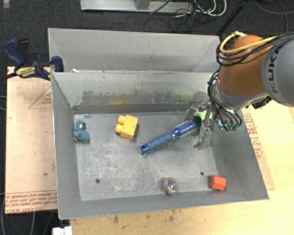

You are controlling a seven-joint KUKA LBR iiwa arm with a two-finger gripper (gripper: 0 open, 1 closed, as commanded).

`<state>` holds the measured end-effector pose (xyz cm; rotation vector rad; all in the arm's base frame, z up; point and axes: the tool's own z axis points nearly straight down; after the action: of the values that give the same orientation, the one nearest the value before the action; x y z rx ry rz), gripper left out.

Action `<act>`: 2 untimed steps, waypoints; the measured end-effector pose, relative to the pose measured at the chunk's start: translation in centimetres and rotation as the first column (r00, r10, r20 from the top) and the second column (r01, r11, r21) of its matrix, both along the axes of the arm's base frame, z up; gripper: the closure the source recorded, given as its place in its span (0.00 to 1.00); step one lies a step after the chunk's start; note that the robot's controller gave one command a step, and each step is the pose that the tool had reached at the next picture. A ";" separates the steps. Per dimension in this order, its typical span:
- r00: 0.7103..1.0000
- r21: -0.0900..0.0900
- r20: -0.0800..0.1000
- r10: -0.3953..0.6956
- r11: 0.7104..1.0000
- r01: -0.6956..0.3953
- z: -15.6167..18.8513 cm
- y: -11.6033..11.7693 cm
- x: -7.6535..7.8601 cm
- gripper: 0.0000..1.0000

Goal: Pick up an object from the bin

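- Gripper [203, 132] is seen low over the floor on the right side of the grey metal bin [137, 89], under the orange wrist cover [240, 67]. Whether it is open or closed cannot be told, because it is viewed from above and partly masked by cables.
- A blue rod-shaped toy [161, 141] is laid slantwise across the middle of the floor. Its thin end points to the lower left, and its thicker ribbed end is up and to the right, just beside the gripper. Whether the two are touching or apart cannot be decided, and nothing can be said to be held.
- The blue rod is judged the likeliest thing to be picked, since no other thing lies near the gripper.
- The ribbed end is thought to be the better place for a grip. The rod lies flat and clear of the other things, so access from above is not blocked. Room is limited only by the right wall close by.
- The other things are scattered, not heaped:
  - a yellow studded brick [126, 127] well to the left
  - a small blue figure [80, 132] by the left wall
  - a marbled ball [170, 185] near the front wall
  - an orange cube [217, 182] towards the front right corner
- If the rod is taken by one end only, tilting or slipping of the long free end is to be expected.
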<state>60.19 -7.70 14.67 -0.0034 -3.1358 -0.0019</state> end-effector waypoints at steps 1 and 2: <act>1.000 0.001 0.004 0.017 1.000 -0.017 -8.1 1.2 3.5 0.00; 1.000 -0.001 0.007 0.017 1.000 -0.017 -7.7 1.2 3.5 1.00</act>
<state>63.74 -6.54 7.00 0.0226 -3.1427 -0.0009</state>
